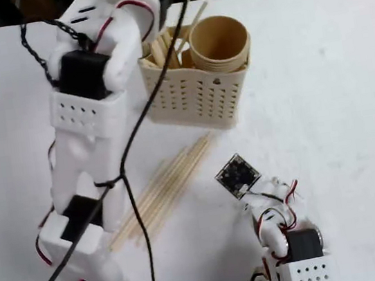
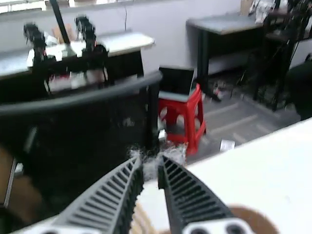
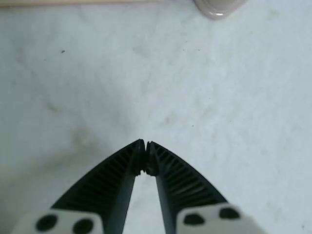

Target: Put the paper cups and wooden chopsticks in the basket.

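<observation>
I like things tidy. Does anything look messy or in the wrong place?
Yes. A bunch of chopsticks lies loose on the table beside the basket, not inside it. The cups and a few more chopsticks are already in the basket.

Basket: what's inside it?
Stacked paper cups and a few chopsticks stand in the basket. An arm hangs over one corner, and the walls hide the bottom, so anything there can't be seen.
</observation>
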You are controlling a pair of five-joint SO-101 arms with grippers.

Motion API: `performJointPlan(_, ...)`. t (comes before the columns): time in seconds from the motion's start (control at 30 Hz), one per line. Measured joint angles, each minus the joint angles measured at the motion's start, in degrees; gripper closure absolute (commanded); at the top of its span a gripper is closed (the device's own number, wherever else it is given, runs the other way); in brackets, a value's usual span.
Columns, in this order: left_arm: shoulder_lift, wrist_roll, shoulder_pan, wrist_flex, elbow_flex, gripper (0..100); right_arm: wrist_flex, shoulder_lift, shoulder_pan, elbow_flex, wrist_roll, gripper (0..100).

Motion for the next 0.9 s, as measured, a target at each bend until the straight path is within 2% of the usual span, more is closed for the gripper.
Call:
performJointPlan(0.27,-6.42,-0.44,-7.47,32.62,-8.0,93,0.0,0.0,0.0,0.0,0.0,98.1)
performJointPlan(0.37,-10.11,-5.54,-9.85,36.04,-3.96,93,0.0,0.0,0.0,0.0,0.0,98.1)
performJointPlan(0.5,-17.58,-8.62,-12.57,36.75,10.9,93,0.0,0.0,0.0,0.0,0.0,98.1)
performJointPlan(0.67,-31.82,-13.19,-12.66,36.31,39.21,92,0.0,0.0,-0.09,0.0,0.0,98.1)
performJointPlan(0.77,-40.62,-17.85,-13.63,29.89,58.37,91,0.0,0.0,-0.09,0.0,0.0,98.1)
performJointPlan(0.9,-44.48,-20.57,-18.2,13.8,83.96,86,0.0,0.0,-0.09,0.0,0.0,98.1)
